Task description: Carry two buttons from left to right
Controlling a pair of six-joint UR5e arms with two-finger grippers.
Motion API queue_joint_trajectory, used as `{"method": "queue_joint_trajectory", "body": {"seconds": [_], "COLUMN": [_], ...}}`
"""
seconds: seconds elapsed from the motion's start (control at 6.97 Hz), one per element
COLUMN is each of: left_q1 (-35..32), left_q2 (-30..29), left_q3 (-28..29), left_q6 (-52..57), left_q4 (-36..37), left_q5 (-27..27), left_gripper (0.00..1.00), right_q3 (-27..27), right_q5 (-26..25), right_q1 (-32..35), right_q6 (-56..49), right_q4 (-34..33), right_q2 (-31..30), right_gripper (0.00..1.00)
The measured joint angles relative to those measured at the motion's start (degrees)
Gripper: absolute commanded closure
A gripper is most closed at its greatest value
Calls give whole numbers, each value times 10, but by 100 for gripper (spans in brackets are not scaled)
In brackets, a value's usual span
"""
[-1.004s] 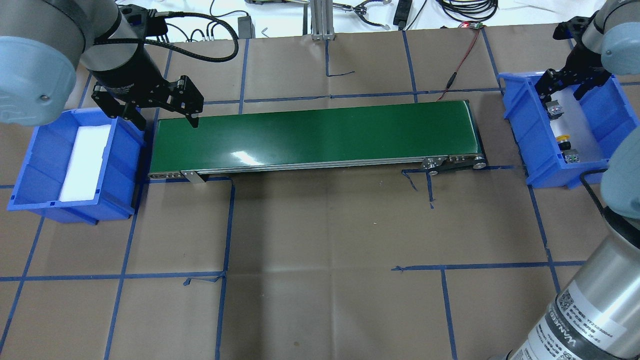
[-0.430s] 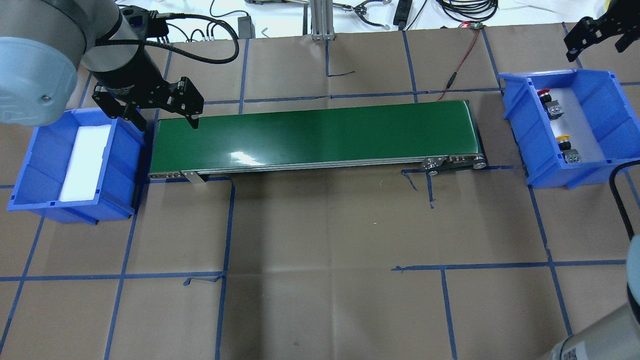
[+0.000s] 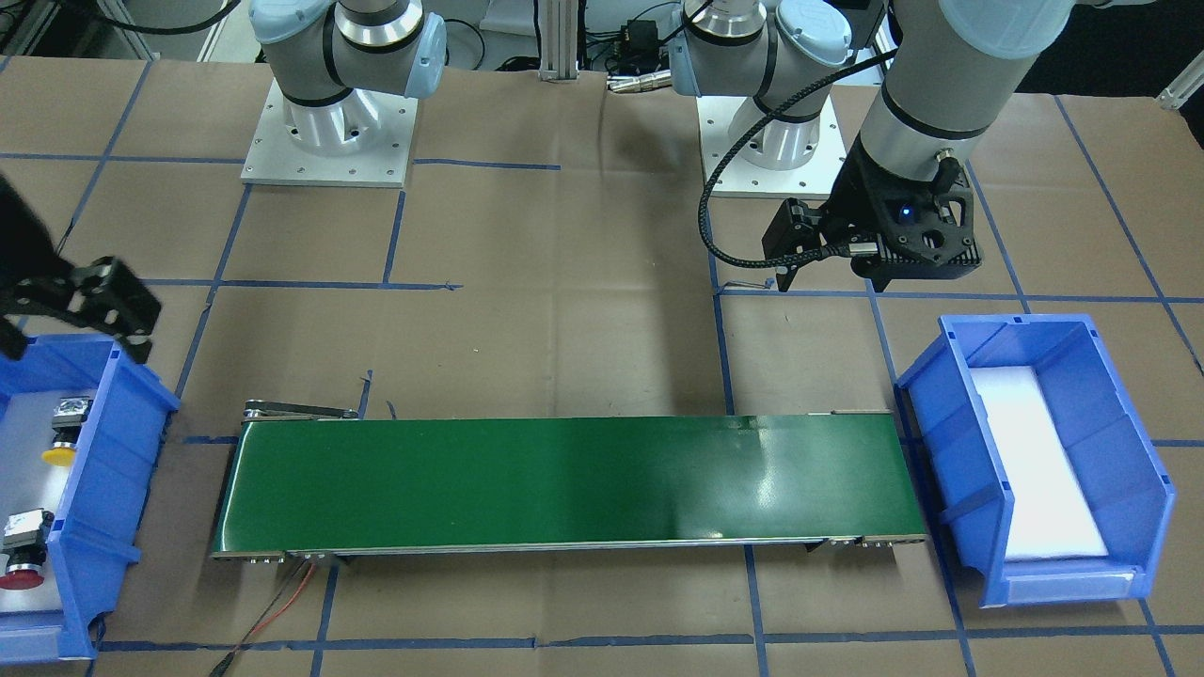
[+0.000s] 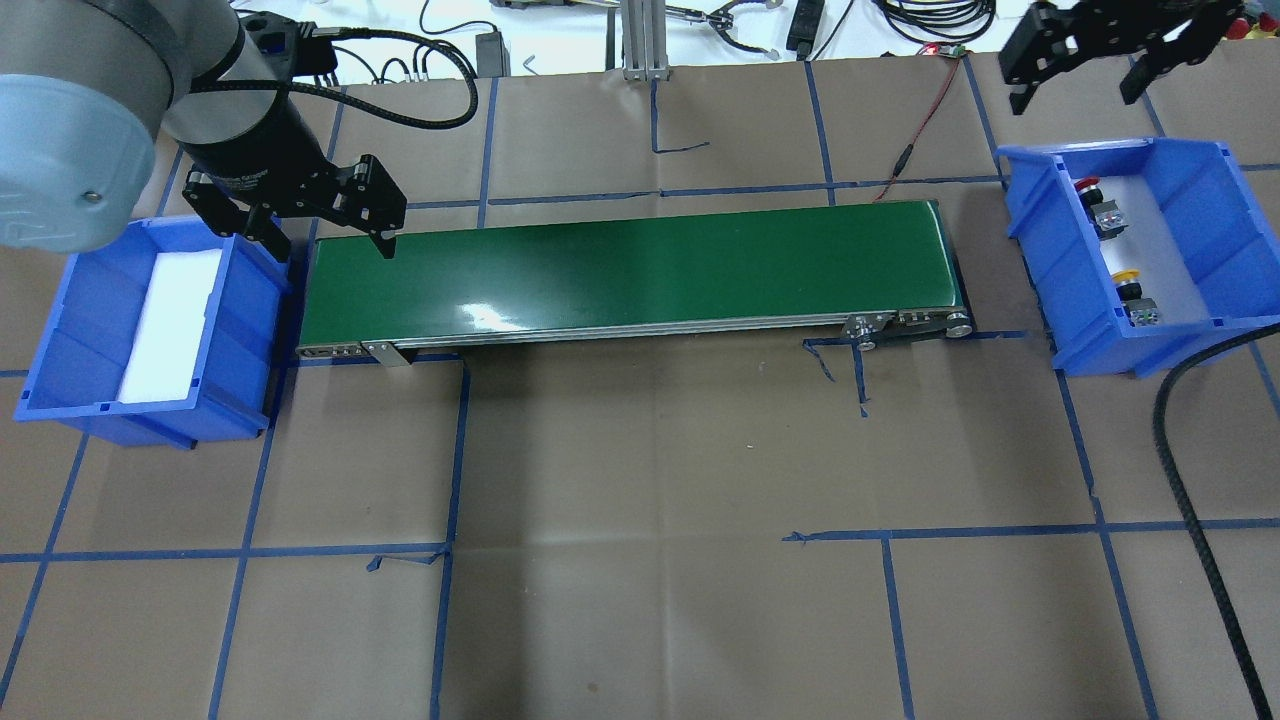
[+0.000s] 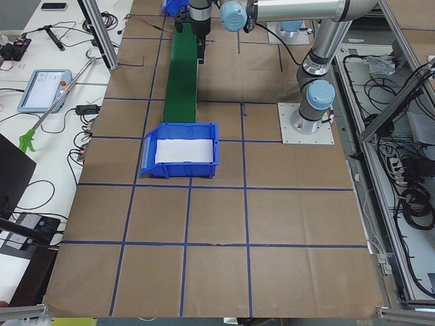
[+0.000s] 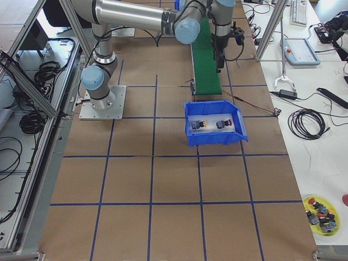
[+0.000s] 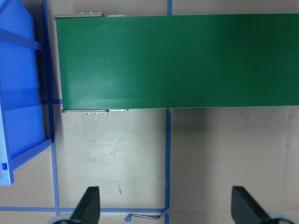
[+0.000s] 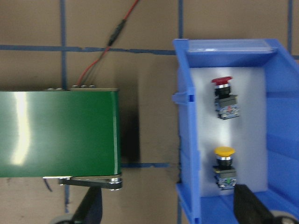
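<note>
At the right of the overhead view, a blue plastic bin (image 4: 1225, 245) holds both buttons on white foam. The red mushroom-capped push-button (image 4: 1098, 203) lies above the yellow-capped push-button (image 4: 1133, 293), apart. The matching blue bin at left (image 4: 85, 320) holds a white foam pad (image 4: 170, 320). A green conveyor belt (image 4: 630, 270) spans the brown-papered tabletop (image 4: 650, 500) between them. The left gripper (image 4: 335, 245) hangs at the belt's left end, jaws spread wide, gripping nothing. The right gripper (image 4: 1072, 95), at upper right, has its jaws released and empty.

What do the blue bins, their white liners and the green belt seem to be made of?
Blue bins: likely moulded plastic, uniform colour, ribbed walls, slight sheen. White liners: probably foam, matte and slab-like; uncertain. Green belt: smooth PVC or rubber-like, glossy, showing light reflections.
</note>
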Motion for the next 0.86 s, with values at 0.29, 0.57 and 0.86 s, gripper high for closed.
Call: {"method": "queue_joint_trajectory", "body": {"seconds": [0.29,0.57,0.86], "left_q1": [0,0,1], "left_q2": [0,0,0], "left_q3": [0,0,0], "left_q6": [3,4,4], "left_q4": [1,1,1], "left_q5": [0,0,0], "left_gripper": [0,0,0], "right_q3": [60,90,93], "right_q5": [-4,-5,-6], "right_q1": [107,142,145], "right_q6": [111,140,142], "right_q4": [-3,-4,-4], "right_q2": [-52,-65,-68], "right_gripper": [0,0,0]}}
